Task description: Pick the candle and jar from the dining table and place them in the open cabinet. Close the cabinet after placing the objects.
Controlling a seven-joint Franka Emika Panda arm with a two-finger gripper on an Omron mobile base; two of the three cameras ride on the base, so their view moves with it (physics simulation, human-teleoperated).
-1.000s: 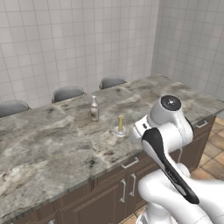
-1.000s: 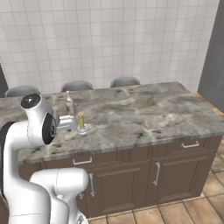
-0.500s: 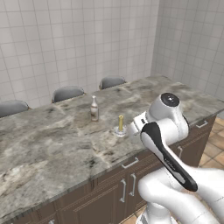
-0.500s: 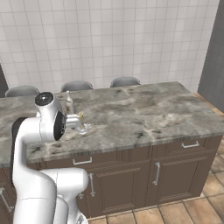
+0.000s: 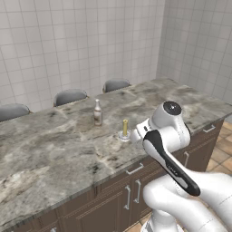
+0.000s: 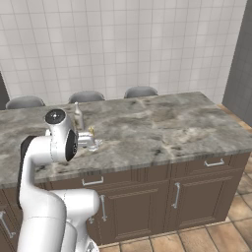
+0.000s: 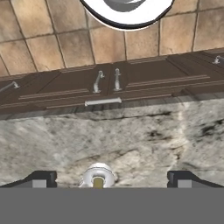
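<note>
The candle is a short yellow stick on a small round silvery base, standing on the marble dining table near its front edge. In the hand view I look down on the candle from above. It sits between the two dark fingertips of my gripper, which is open and not touching it. In the right base view the candle peeks up just behind my hand. The open cabinet is out of view.
The jar, a slim clear glass bottle, stands just behind and left of the candle. Three grey stools line the table's far side. Dark drawer fronts with silver handles and a tiled floor lie below the table's front edge.
The arm has swung forward and left, bringing the hand closer to the candle, still beside it. The candle and jar have not moved.
</note>
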